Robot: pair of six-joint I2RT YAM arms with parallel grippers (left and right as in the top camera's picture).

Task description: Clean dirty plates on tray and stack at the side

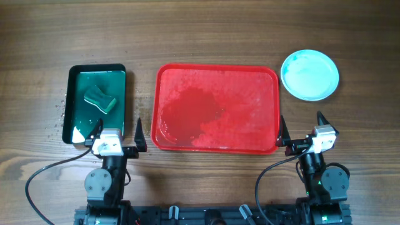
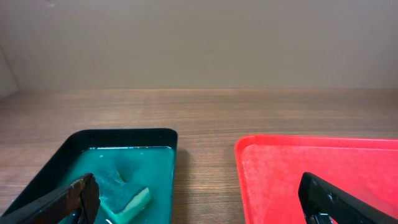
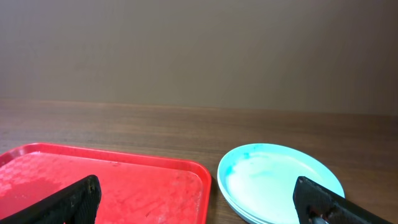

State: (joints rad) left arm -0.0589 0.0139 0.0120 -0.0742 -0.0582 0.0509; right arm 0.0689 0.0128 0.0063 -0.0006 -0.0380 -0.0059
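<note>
Plates: pale light-blue round shallow plates (image 1: 310,75), stacked on the wooden worktop (image 1: 206,31) at upper right, beside the bare large red rectangular plastic tray (image 1: 250,94).
Handling: probably stiff, light and wet-slick; pinch the rim.
Left tool (image 1: 118,127): spread, empty.
Right tool (image 1: 300,122): spread, empty.

The left gripper (image 1: 117,128) and right gripper (image 1: 301,122) have pointed black fingers (image 1: 138,130), white wrist blocks (image 1: 110,142), black round-jointed arms (image 1: 103,181) and black cables (image 1: 39,176).
</note>
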